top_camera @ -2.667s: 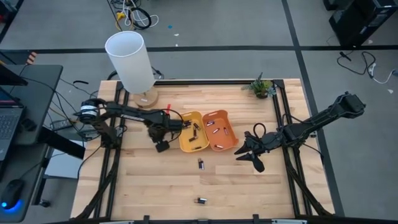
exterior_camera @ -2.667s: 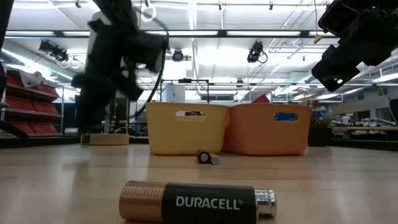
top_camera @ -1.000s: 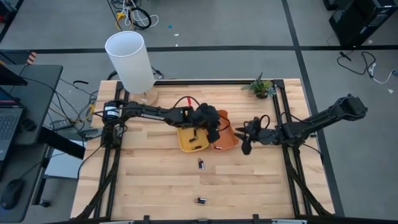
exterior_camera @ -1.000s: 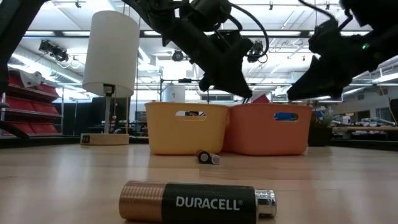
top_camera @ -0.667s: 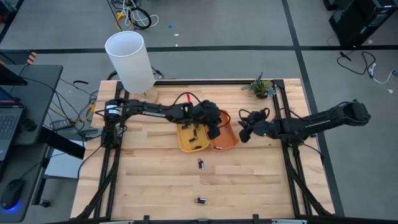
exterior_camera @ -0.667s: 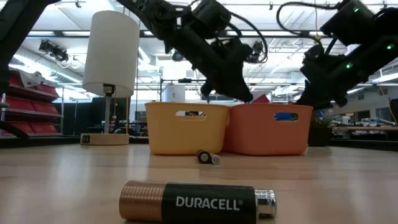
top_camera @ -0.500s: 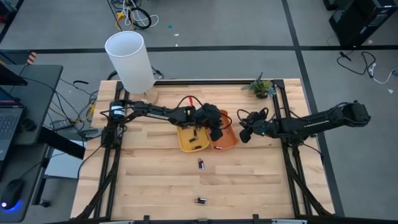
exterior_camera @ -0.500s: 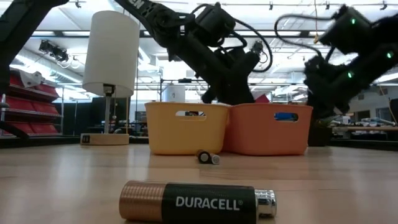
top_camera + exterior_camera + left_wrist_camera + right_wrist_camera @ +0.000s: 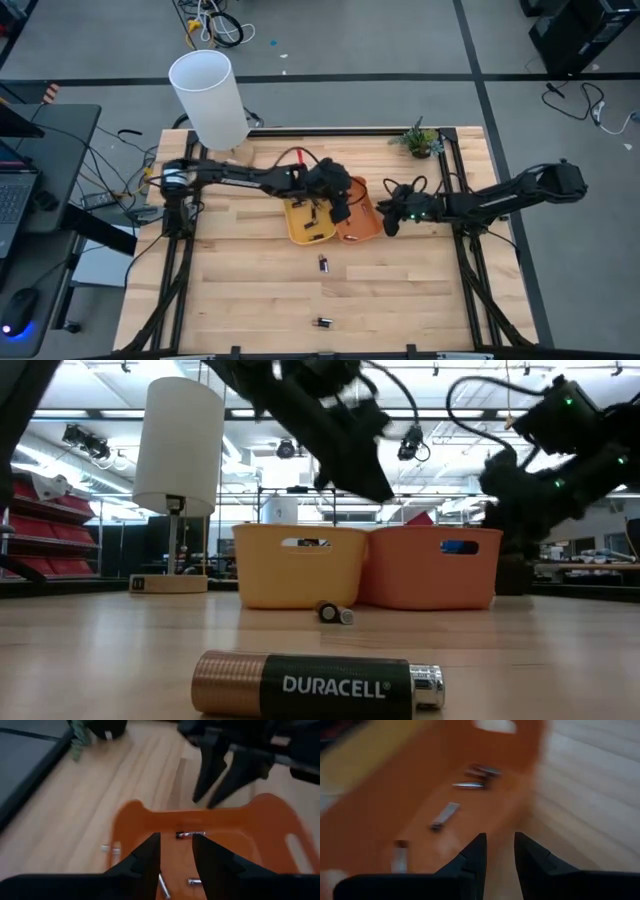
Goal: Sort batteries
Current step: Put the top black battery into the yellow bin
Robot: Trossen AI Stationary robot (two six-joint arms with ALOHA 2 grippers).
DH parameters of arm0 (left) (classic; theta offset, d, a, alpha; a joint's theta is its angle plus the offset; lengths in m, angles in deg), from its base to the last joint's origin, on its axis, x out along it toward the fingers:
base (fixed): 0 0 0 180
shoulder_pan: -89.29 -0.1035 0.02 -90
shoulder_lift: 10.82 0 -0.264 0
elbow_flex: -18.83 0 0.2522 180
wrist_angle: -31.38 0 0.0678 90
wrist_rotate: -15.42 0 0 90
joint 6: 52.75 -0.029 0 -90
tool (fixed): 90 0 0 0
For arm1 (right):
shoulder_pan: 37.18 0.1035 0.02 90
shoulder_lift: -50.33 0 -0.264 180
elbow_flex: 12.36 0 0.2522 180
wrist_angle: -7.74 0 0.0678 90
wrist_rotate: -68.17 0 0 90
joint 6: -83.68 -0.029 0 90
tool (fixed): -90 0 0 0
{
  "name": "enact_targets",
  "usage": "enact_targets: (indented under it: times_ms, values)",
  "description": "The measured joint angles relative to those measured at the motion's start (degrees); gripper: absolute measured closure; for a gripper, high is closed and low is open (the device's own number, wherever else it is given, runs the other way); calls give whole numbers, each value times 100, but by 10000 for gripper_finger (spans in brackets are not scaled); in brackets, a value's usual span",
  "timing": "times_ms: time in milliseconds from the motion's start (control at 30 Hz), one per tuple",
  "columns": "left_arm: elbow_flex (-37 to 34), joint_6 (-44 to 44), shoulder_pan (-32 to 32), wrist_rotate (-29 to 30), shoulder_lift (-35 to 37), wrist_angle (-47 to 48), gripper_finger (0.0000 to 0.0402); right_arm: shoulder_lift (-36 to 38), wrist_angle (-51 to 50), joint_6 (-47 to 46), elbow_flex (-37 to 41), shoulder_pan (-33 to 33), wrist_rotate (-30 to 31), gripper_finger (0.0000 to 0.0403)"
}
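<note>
An orange tray [image 9: 366, 231] and a yellow tray [image 9: 299, 233] stand side by side at mid-table, each with small batteries inside. My left gripper [image 9: 342, 211] hangs open over the orange tray, with nothing between its fingers [image 9: 176, 845]. A battery [image 9: 190, 834] lies on the tray floor below it. My right gripper [image 9: 388, 222] stands open just right of the orange tray, its fingers [image 9: 498, 847] aimed at the tray wall and not touching it. Three batteries lie on the table: two [image 9: 323, 263] near the trays, and a copper-and-black one [image 9: 318, 685] by the near edge.
A lamp with a white shade [image 9: 208, 92] stands at the far left corner, and a small potted plant [image 9: 420, 138] at the far right. Black frame rails [image 9: 448, 190] run along the table's sides. Bare wood lies between the trays and the near edge.
My left gripper has risen and swung right, from the yellow tray's left side to over the orange tray. My right gripper has swung toward the table's far edge and sunk beside the orange tray's right wall. The trays and the three batteries on the table have kept still.
</note>
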Motion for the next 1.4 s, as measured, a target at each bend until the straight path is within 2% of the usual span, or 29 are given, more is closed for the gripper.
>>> enact_targets:
  times_ms: [133,267,367,467,633,733,800,900,1000,1100,1300,1400]
  values:
    - [0,-31,91,108,657,716,284,-288,134,395,-260,110,-292,316]
    - [0,-278,285,686,1345,1371,296,-424,139,671,-486,170,-761,316]
    - [-2,-337,400,1074,1801,1620,303,-355,119,706,-611,267,-780,316]
    - [-366,-495,448,1164,2209,1217,309,-151,143,947,-795,366,-751,316]
    - [-1503,-691,318,1184,2777,-72,315,114,138,1314,-1157,603,-704,316]
    - [-1984,-1021,164,1546,2993,-617,316,-46,106,1274,-1403,646,-292,316]
    - [-2114,-1062,108,1811,3094,-735,316,-267,27,1389,-1603,625,-230,316]
    - [-2141,-1025,149,1774,3146,-723,316,-558,-116,1677,-1906,654,-314,316]
    - [-2154,-860,466,1487,3161,-645,316,-815,-85,2064,-2122,887,-484,316]
    - [-2155,-701,964,1566,3161,-547,316,-1083,139,2344,-2277,1262,-501,316]
    - [-2153,-125,2018,2760,3185,-260,316,-1856,1174,2494,-2405,2052,-508,311]
    - [-2153,76,2471,2994,3185,-165,316,-2354,1800,2402,-2413,2302,-512,308]
